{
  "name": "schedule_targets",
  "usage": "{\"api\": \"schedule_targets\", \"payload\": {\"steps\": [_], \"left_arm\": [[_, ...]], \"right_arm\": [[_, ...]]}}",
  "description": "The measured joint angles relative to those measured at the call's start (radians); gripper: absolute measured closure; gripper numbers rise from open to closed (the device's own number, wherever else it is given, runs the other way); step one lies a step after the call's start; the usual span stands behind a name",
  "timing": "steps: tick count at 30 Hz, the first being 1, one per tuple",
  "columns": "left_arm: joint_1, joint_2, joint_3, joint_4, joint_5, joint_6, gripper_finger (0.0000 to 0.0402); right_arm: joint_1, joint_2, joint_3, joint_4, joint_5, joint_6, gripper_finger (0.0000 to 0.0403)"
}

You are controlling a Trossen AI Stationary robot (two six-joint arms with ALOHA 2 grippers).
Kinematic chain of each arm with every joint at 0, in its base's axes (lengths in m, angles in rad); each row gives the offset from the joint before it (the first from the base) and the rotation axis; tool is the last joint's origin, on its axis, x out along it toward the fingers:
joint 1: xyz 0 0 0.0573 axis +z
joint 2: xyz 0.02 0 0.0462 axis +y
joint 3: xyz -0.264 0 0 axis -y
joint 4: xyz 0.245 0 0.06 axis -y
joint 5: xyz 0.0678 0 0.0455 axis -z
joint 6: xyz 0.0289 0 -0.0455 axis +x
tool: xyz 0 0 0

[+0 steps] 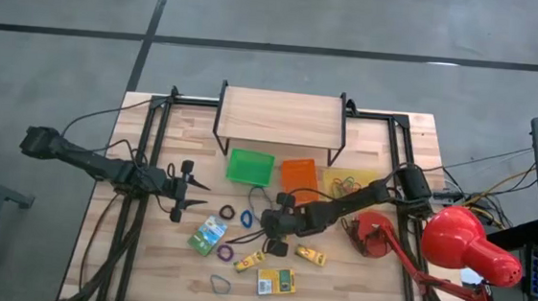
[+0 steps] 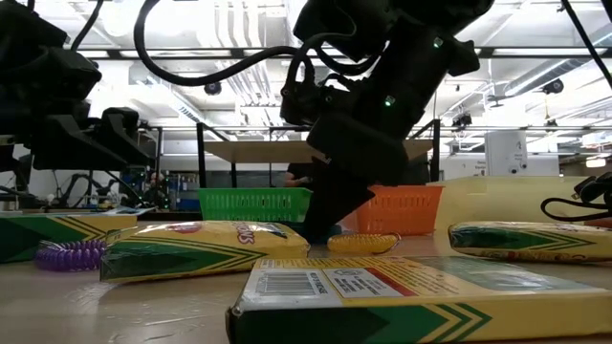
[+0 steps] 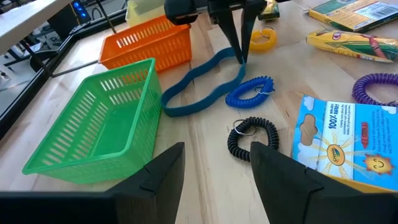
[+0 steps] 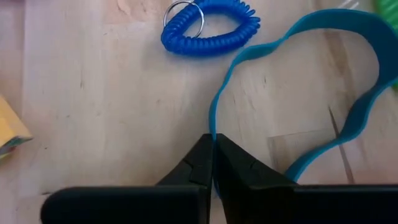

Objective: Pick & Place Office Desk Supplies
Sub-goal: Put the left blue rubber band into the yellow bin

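Rubber band, the wide teal loop (image 4: 348,118), lay flat on the bare wood in front of the green tray (image 3: 99,124) and orange tray (image 3: 146,40), with its long axis running from the trays' side toward the blue coil wristband (image 3: 250,92). You had the right gripper (image 4: 213,158) down at the loop's end nearest that coil, fingers pinched together on the thin edge of the band, tips at the tabletop. Judged from that, the lift would go straight up, with the rest of the loop trailing toward the trays. The left gripper (image 3: 214,171) stood half open and empty, well apart on the table's left side, so your right arm was the nearer one.

The right wrist view showed the band's edge running in between the closed fingertips; the high view could not resolve that. The left wrist view gave the whole loop and a black coil (image 3: 252,138) beside a printed box (image 3: 342,140).
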Motion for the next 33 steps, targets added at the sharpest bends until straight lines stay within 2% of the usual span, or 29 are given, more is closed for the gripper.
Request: {"api": "schedule_targets", "payload": {"steps": [15,23,33], "left_arm": [[0.0,0.0,0.0,0.0,0.0,0.003,0.0217],[0.0,0.0,0.0,0.0,0.0,0.002,0.0217],[-0.001,0.0,0.0,0.0,0.0,0.002,0.0217]], "right_arm": [[0.0,0.0,0.01,0.002,-0.001,0.0,0.0394],[0.006,-0.022,0.078,0.0,0.0,-0.002,0.0394],[0.046,-0.114,0.099,-0.001,0.113,-0.006,0.0394]]}}
